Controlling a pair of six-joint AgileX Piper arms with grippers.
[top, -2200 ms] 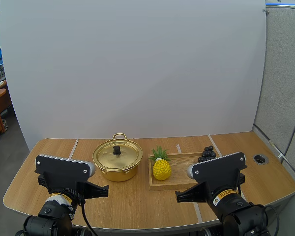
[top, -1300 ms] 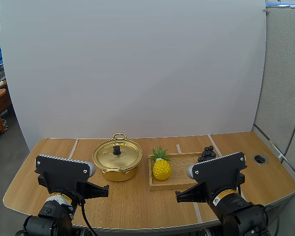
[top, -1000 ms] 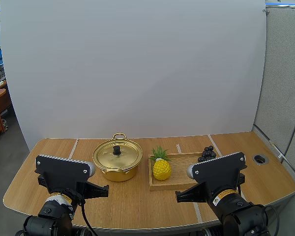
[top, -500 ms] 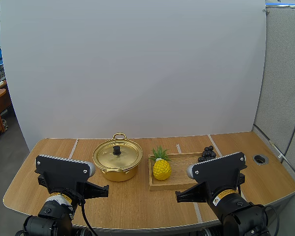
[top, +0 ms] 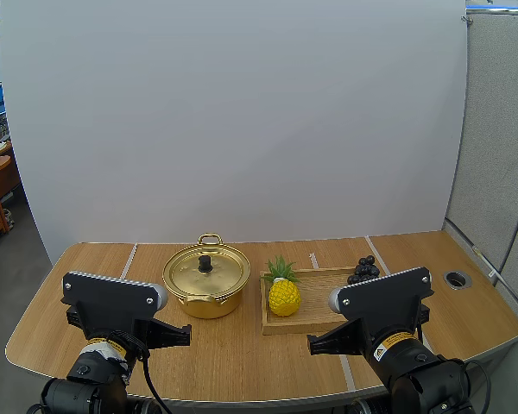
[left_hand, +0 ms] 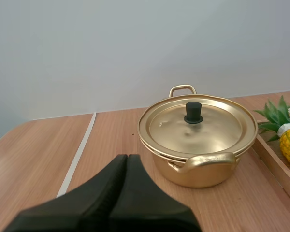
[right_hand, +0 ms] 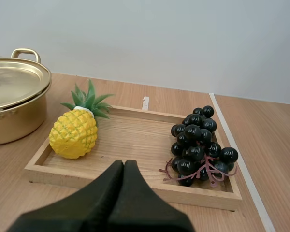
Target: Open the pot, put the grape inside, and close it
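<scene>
1. Pot first, from the high view: it sits on the bench left of centre with its lid on, pretty much straight ahead of my left arm. Just beside it on the right is the wooden tray, with the pineapple at its near-left end and the grapes at its far-right corner, ahead of my right arm. So I'd say the lid is the left arm's job and the grapes are the right arm's.

2. Left wrist view: the left end effector is closed on nothing, fingers pressed together into one dark wedge. The lid's black knob is ahead and off to the right of the tips, well apart from them. It stands upright, so I reckon the fingers need to open and come down over it from above.

3. Right wrist view: the right end effector is the same, closed and empty. The grapes lie in the tray ahead and to the right of the tips. The bunch runs roughly front to back, with the stem bits at the near end. The pineapple is ahead-left, apart from the grapes.
</scene>
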